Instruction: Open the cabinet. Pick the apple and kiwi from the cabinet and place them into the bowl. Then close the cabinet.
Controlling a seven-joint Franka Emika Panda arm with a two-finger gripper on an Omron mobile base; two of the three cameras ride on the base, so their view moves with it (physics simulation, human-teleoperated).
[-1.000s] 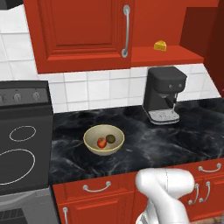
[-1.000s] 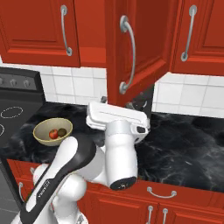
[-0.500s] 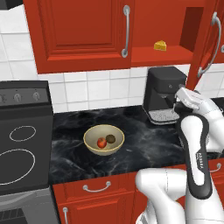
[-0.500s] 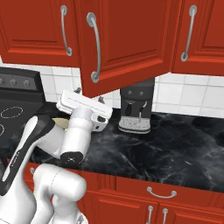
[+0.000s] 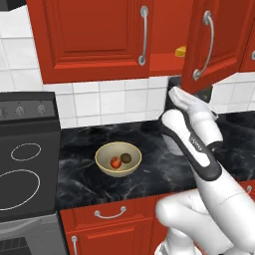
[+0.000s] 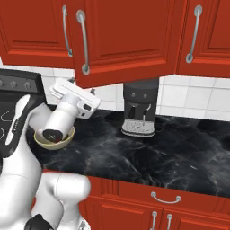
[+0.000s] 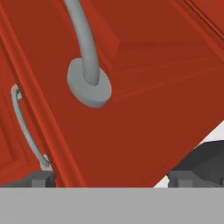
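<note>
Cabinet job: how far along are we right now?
Done: apple and kiwi lie in the bowl. In hand: the right cabinet door stands partly open, the open claw holding nothing, close against its lower edge near the handle's base. Left: swing that door fully shut.

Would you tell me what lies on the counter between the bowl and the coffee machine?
Nothing rests there: in the right base view the black marble counter is bare between the bowl and the coffee machine, though the robot's forearm passes above that stretch.

Base views flanking; hand view near cabinet (image 7: 144, 109)
</note>
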